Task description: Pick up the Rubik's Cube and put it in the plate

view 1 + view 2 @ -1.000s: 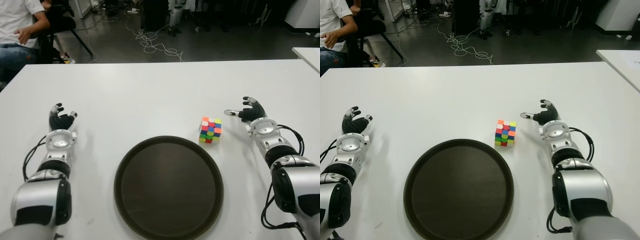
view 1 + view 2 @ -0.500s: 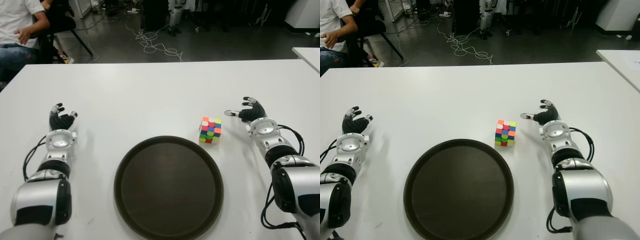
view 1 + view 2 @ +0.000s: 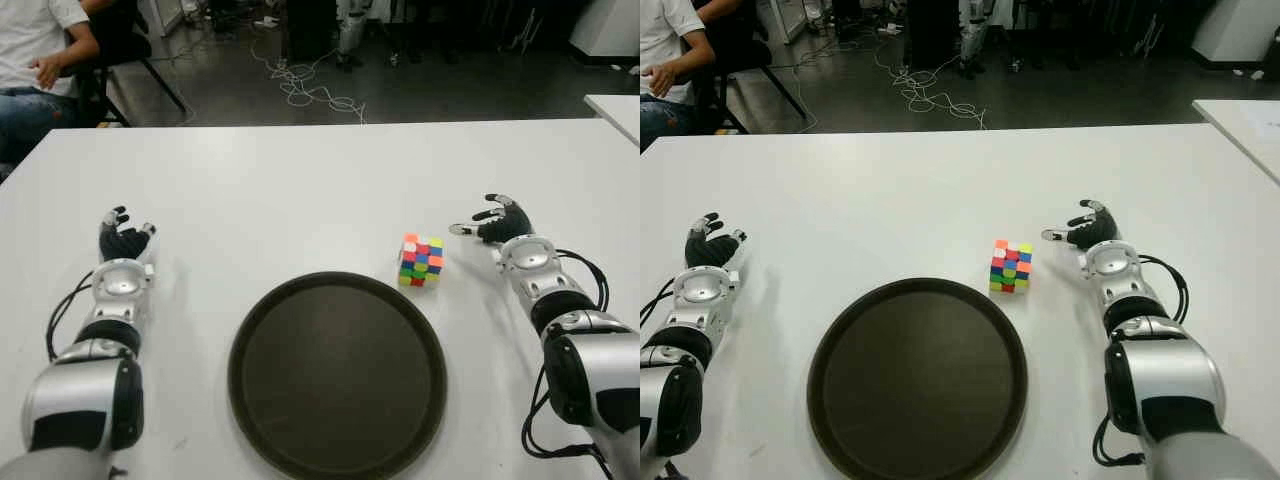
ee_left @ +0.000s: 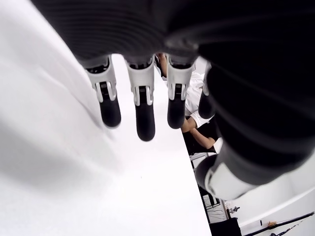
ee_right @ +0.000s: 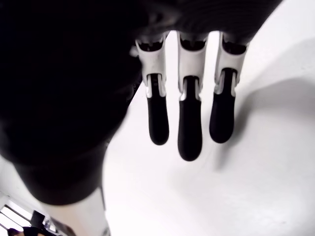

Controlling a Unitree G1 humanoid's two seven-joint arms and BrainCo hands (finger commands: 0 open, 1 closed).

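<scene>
Seated person [image 3: 35, 60] cut off at frame edge, second table [image 3: 618, 108] mostly out of frame

Silver arms, black-fingered left hand [image 3: 125, 243], right hand [image 3: 503, 220], black cables

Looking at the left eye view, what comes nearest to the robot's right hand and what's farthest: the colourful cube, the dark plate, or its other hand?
From the right hand, open:
1. Rubik's Cube, just to its left.
2. Plate, nearer the robot, centre.
3. Left hand, open, across the table.
</scene>
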